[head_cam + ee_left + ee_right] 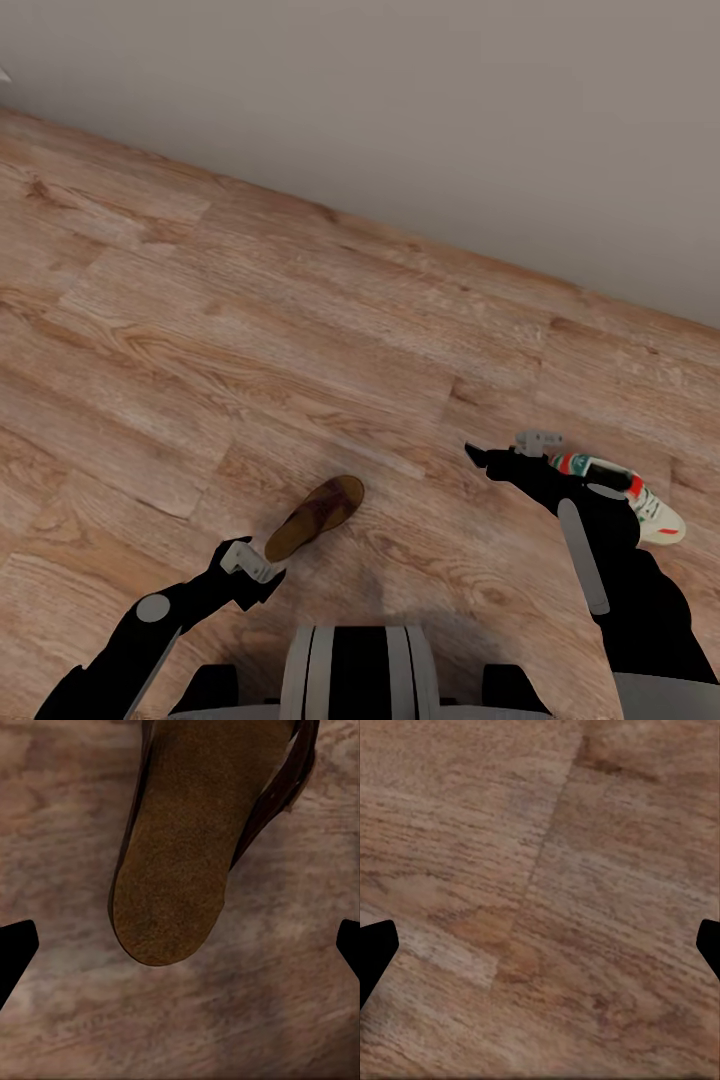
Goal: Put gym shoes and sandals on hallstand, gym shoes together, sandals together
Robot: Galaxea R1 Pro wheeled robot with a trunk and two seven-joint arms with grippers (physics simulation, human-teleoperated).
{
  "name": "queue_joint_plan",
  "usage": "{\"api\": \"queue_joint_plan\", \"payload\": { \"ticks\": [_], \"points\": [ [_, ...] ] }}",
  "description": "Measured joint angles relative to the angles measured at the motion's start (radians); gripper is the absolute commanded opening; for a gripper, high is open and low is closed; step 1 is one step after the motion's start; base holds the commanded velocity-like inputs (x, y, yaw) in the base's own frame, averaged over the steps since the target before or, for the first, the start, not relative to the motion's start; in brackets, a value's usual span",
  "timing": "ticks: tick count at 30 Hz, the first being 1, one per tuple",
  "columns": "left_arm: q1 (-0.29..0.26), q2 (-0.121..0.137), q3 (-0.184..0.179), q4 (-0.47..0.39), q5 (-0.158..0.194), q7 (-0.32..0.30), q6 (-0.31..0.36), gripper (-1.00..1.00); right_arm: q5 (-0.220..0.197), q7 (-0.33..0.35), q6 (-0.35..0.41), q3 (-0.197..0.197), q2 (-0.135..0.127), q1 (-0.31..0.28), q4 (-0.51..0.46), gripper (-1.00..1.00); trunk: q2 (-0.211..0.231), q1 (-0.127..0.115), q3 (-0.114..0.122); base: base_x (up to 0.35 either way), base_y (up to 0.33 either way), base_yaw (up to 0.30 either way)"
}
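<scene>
Looks like a hallway or entry area of a home, rendered in simulation. Light brown wood-grain plank floor (300,330) underfoot, running up to a plain, bare grey-beige wall (450,110) on the far side. Footwear left lying about, as by a front door: a dark brown sandal (315,517) with a tan footbed near the middle, a white sneaker (640,497) with green and red trim off to the right.

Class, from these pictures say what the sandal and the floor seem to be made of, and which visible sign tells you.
Sandal: probably leather, with a matte, grainy suede-like tan footbed and a smoother dark brown strap. Floor: looks like wood or wood-look plank, with grain streaks and board seams.
</scene>
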Motion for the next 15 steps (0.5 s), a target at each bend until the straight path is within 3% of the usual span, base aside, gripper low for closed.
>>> {"api": "queue_joint_plan", "payload": {
  "ticks": [3,15],
  "points": [
    [-0.008,0.0,-0.001,0.0,0.0,0.0,0.0,1.0,0.0,0.0,0.0,0.0,0.0,0.0,0.0,1.0,-0.001,0.001,-0.012,0.0,0.0,0.0],
    [-0.081,-0.001,-0.002,0.0,-0.001,0.0,0.0,1.0,0.0,0.0,0.0,0.0,0.0,0.0,0.0,1.0,-0.001,0.002,-0.019,0.0,0.0,0.0]
  ]
}}
